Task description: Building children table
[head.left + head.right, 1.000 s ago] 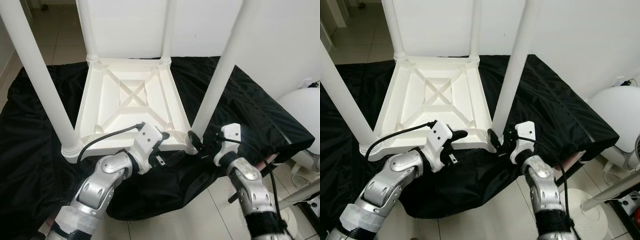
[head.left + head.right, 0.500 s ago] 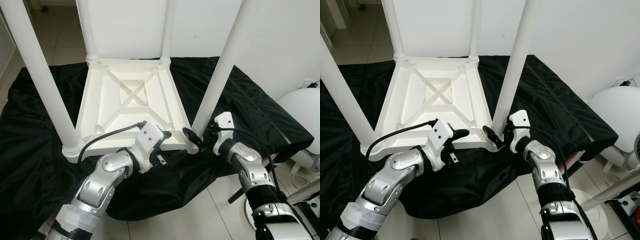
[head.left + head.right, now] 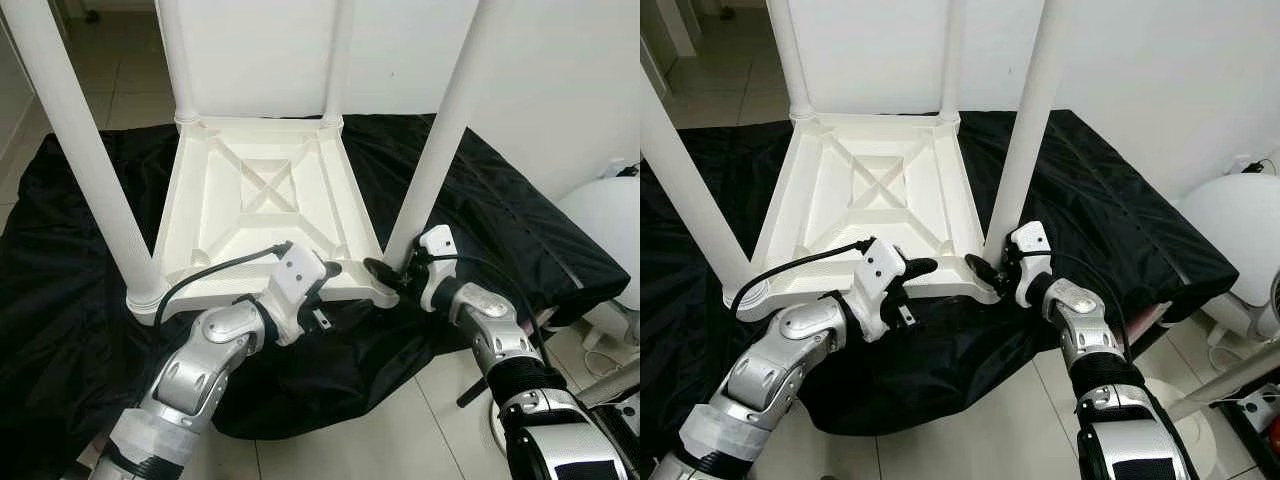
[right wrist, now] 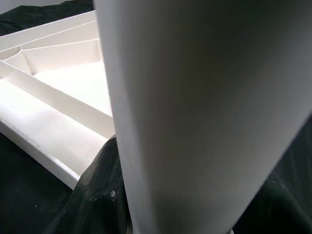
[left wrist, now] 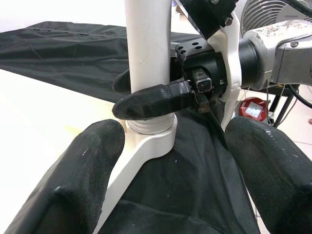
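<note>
White table [image 3: 262,215] upside down on black cloth [image 3: 520,225] — apparently four legs upright.

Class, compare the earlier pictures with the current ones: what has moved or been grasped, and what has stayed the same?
The right hand moved in toward the near right table leg and now has its fingers closed around the leg just above its socket. The left hand stayed at the front edge of the upturned white tabletop, and the table and black cloth did not move.

My right tool [image 5: 146,95] clasps the white leg [image 5: 148,48] just above its socket [image 5: 152,134], over black cloth [image 5: 63,48].
</note>
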Controlling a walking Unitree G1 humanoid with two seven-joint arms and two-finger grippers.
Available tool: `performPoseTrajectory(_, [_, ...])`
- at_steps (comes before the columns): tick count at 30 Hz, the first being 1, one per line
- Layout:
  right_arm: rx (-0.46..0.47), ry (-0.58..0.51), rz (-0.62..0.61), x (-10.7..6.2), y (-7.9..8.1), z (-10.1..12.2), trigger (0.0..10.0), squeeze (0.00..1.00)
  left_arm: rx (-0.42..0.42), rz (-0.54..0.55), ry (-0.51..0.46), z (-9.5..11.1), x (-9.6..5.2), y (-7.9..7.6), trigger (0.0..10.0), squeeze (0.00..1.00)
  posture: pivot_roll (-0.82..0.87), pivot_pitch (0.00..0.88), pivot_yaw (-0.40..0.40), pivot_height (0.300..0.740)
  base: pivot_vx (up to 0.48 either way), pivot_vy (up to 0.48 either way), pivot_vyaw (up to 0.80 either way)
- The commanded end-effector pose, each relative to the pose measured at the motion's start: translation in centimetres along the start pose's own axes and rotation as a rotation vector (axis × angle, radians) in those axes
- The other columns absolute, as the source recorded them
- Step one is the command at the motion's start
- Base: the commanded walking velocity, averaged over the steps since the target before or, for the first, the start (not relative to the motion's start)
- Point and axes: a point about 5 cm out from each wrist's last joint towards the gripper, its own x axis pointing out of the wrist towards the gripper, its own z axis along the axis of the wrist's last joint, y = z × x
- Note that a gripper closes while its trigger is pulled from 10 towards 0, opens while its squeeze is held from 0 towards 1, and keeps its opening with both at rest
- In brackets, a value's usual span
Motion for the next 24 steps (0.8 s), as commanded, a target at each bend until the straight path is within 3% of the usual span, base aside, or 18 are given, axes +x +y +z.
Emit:
performPoseTrajectory(1, [-0.016, 0.036, -0.013, -0.4, -0.3, -0.7, 10.0, 0.0, -0.003, 0.01, 0.008, -0.1, -0.2, -0.1, 10.0, 0.0, -0.01, 0.0, -0.064, 0.74, 0.0, 0.0, 0.0])
performPoseTrajectory(8, [-0.009, 0.063, -0.111, -0.4, -0.8, -1.1, 10.0, 0.0, -0.006, 0.011, 0.008, -0.2, -0.2, -0.2, 10.0, 0.0, -0.01, 0.0, -0.069, 0.74, 0.0, 0.0, 0.0])
performPoseTrajectory(12, [0.057, 0.056, -0.274, -0.2, -0.4, -1.5, 10.0, 0.0, -0.008, 0.014, 0.009, -0.2, -0.3, -0.1, 10.0, 0.0, -0.01, 0.0, -0.069, 0.74, 0.0, 0.0, 0.0])
performPoseTrajectory(19, [0.125, 0.031, -0.37, 0.0, 0.2, -1.5, 10.0, 0.0, -0.011, 0.009, 0.01, -0.3, -0.3, -0.3, 10.0, 0.0, -0.01, 0.0, -0.067, 0.74, 0.0, 0.0, 0.0])
performPoseTrajectory(22, [0.179, -0.007, -0.547, 0.6, 2.2, -1.4, 10.0, 0.0, -0.015, 0.008, 0.012, -0.3, -0.3, -0.3, 10.0, 0.0, -0.01, 0.0, -0.066, 0.74, 0.0, 0.0, 0.0])
performPoseTrajectory(24, [0.189, -0.014, -0.591, 0.6, 2.7, -1.3, 10.0, 0.0, -0.016, 0.008, 0.012, -0.3, -0.3, -0.4, 10.0, 0.0, -0.01, 0.0, -0.066, 0.74, 0.0, 0.0, 0.0])
